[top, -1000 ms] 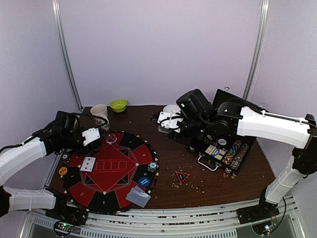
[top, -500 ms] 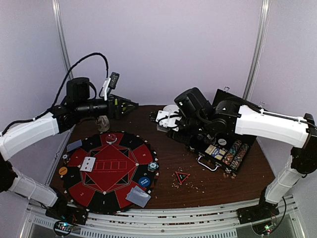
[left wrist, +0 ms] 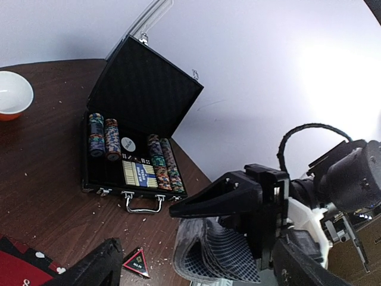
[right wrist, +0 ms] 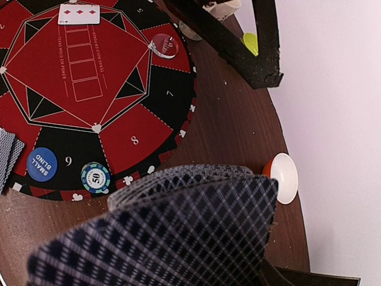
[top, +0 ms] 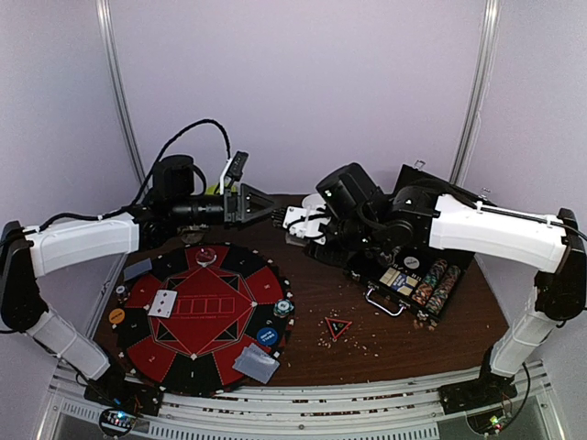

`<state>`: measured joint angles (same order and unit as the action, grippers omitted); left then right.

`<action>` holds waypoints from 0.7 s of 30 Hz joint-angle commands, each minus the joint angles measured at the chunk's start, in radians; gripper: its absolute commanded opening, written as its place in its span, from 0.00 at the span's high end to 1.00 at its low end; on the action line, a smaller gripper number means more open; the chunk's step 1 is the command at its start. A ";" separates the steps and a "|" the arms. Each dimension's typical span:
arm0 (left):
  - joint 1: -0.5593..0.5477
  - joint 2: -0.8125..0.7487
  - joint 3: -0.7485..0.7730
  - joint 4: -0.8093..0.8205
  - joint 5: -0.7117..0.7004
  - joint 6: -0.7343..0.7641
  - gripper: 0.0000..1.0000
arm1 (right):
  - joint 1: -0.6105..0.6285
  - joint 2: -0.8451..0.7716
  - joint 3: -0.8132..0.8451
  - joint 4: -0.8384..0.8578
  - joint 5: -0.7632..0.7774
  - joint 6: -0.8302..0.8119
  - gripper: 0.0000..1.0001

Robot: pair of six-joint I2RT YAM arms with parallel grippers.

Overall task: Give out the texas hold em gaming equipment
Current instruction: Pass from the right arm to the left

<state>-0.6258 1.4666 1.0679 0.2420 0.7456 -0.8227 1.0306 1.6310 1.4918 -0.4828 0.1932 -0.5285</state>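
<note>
A fan of grey-blue-backed playing cards [right wrist: 178, 232] is sitting clamped in the right gripper [top: 298, 225], hanging above the brown wooden table [top: 385, 339] near the open black chip case [top: 417, 266]. The left gripper [top: 261, 203] is hovering close by, jaws spread wide, holding nothing.

My left gripper [top: 271, 203] has lifted off the mat [top: 206, 307], swung right to the far middle and spread wide, leaving a card [top: 138, 269] at the mat's far-left edge.

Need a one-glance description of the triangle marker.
Start at the round red-and-black poker mat and look right toward the open black chip case. On the bare brown table between them lies the triangle marker, the only three-cornered piece; the nearby chip and blue button are round.
</note>
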 commanded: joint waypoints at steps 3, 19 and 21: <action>0.000 0.067 0.023 0.005 0.034 -0.043 0.18 | 0.007 0.013 0.039 -0.003 -0.005 -0.002 0.55; -0.020 0.103 0.006 0.114 0.085 -0.090 0.02 | 0.009 0.016 0.035 0.000 -0.008 -0.006 0.55; -0.024 0.118 0.030 0.059 0.081 -0.062 0.03 | 0.009 0.018 0.037 0.000 -0.009 -0.005 0.55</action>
<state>-0.6334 1.5692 1.0550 0.3351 0.8085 -0.9394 1.0348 1.6394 1.5009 -0.4839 0.1928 -0.5285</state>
